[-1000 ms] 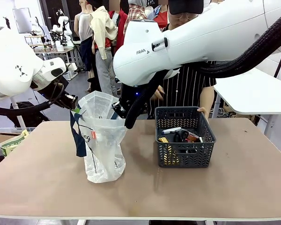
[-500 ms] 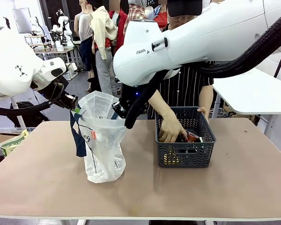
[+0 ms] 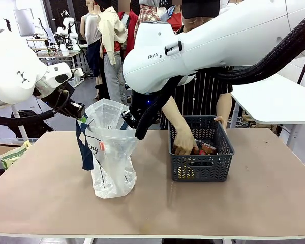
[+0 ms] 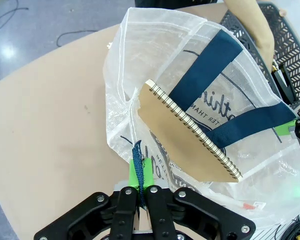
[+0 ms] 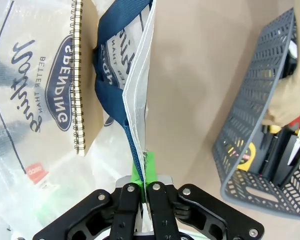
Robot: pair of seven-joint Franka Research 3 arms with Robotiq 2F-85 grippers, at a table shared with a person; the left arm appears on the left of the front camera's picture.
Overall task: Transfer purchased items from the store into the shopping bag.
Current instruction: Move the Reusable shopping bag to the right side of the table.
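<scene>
The shopping bag (image 3: 111,157) stands open on the table, translucent white with navy handles. My left gripper (image 3: 82,117) is shut on its left rim, my right gripper (image 3: 131,123) on its right rim. In the left wrist view my left gripper (image 4: 141,173) pinches the bag (image 4: 155,85) edge, and a brown spiral notebook (image 4: 187,132) lies inside. In the right wrist view my right gripper (image 5: 146,171) clamps the bag (image 5: 35,150) rim beside the notebook (image 5: 84,75). The store, a dark grey basket (image 3: 201,168), holds purchased items (image 3: 208,148); a person's hand (image 3: 184,142) reaches into it.
The person stands behind the far table edge, with the other hand (image 3: 220,120) on the basket's rear corner. A white table (image 3: 274,101) stands at the right. A bin (image 3: 5,152) sits off the table's left edge. Bare tabletop (image 3: 157,208) runs along the front.
The person's hand has come down into the basket and now covers the items at its left side. Both arms and the bag have stayed still.
</scene>
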